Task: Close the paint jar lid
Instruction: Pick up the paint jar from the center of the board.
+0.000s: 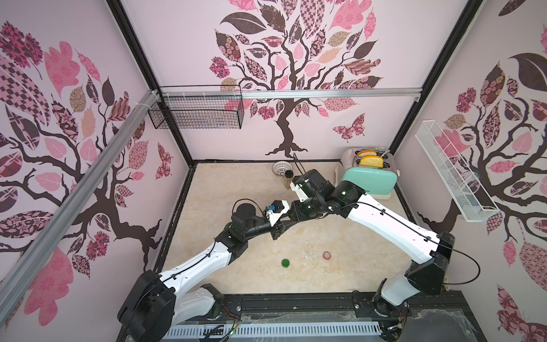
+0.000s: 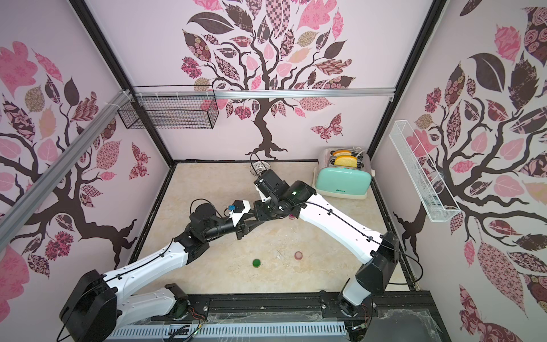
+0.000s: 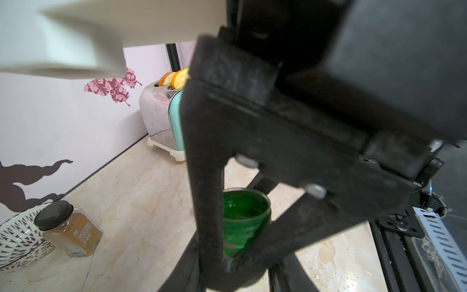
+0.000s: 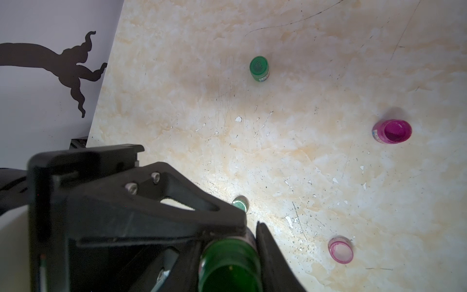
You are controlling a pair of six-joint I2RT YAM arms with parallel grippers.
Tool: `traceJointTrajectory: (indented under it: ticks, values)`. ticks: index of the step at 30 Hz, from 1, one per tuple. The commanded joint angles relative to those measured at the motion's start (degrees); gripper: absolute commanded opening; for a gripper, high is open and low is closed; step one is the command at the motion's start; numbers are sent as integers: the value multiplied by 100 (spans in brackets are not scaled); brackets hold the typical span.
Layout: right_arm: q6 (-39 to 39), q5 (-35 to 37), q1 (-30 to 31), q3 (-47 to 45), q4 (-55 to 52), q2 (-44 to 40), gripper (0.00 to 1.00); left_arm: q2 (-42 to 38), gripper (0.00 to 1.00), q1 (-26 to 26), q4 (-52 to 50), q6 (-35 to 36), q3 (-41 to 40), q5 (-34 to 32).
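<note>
Two arms meet at one open green paint jar (image 4: 228, 265).
Right gripper (image 4: 252, 237) fingers squeeze it, mid-frame in both top views under the arms; left gripper (image 1: 284, 226) fingers: cannot tell.

Both top views are bright and evenly lit; the table (image 1: 236, 189) shows only weak, soft shadows. The wide lens bends the black posts (image 1: 130, 44) near the upper corners of the frame. In the left wrist view the left gripper (image 3: 228, 271) is blurred, being very near the lens. In the right wrist view the right gripper (image 4: 251, 230) is dark, and the table has a pale glare.
</note>
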Motion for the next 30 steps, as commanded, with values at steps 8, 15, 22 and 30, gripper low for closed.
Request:
traceJointTrajectory:
  ticks: [8, 15, 22, 30]
  values:
    - [97, 22, 32, 199, 202, -26, 28, 52, 20, -12, 72, 13, 142, 104]
    - [19, 188, 33, 295, 160, -78, 48, 28, 16, -16, 71, 36, 130, 100]
    - [-68, 431, 32, 372, 184, -247, 63, -14, 15, -12, 79, 54, 116, 60]
    - [-214, 745, 38, 214, 607, -769, 83, -60, 15, -12, 81, 80, 88, 8]
